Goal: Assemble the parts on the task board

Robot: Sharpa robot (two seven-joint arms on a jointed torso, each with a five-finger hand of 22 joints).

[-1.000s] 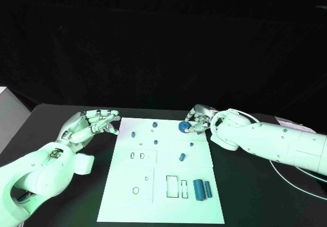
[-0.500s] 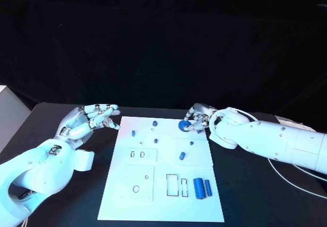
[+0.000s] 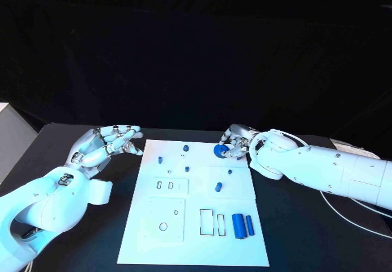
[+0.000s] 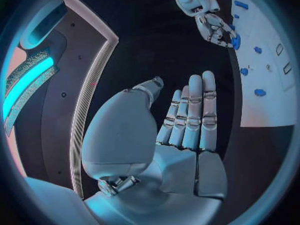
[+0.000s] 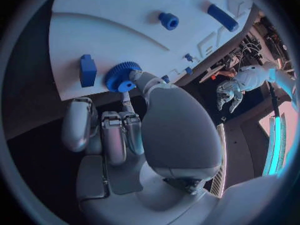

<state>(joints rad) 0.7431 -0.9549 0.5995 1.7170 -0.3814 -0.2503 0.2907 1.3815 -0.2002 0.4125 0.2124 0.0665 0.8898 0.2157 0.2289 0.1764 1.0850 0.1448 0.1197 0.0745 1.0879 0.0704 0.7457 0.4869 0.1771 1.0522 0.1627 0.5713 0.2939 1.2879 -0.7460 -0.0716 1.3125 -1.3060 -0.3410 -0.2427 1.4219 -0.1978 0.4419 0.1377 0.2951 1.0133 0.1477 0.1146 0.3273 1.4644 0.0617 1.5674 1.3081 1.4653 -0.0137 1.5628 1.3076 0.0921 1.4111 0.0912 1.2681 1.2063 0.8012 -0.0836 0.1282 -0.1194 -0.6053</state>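
The white task board (image 3: 196, 243) lies in the middle of the black table. My right hand (image 3: 237, 141) is at the board's far right corner and pinches a blue gear (image 3: 220, 151) between thumb and fingers. The right wrist view shows the gear (image 5: 122, 77) at the thumb tip, just over the board's edge (image 5: 94, 15), beside a blue block (image 5: 87, 70). I cannot tell whether the gear touches the board. My left hand (image 3: 106, 146) hovers off the far left corner, fingers spread and holding nothing; its flat palm (image 4: 187, 125) shows in the left wrist view.
Small blue parts (image 3: 185, 148) (image 3: 160, 160) (image 3: 218, 187) stand on the board's far half. A thick blue cylinder (image 3: 238, 226) and a thin one (image 3: 249, 225) lie near the front right, beside rectangular slots (image 3: 211, 222). A white box (image 3: 8, 136) stands at the table's left edge.
My left hand has risen slightly, drawing back from the board's corner. The right hand still holds the gear in nearly the same place.
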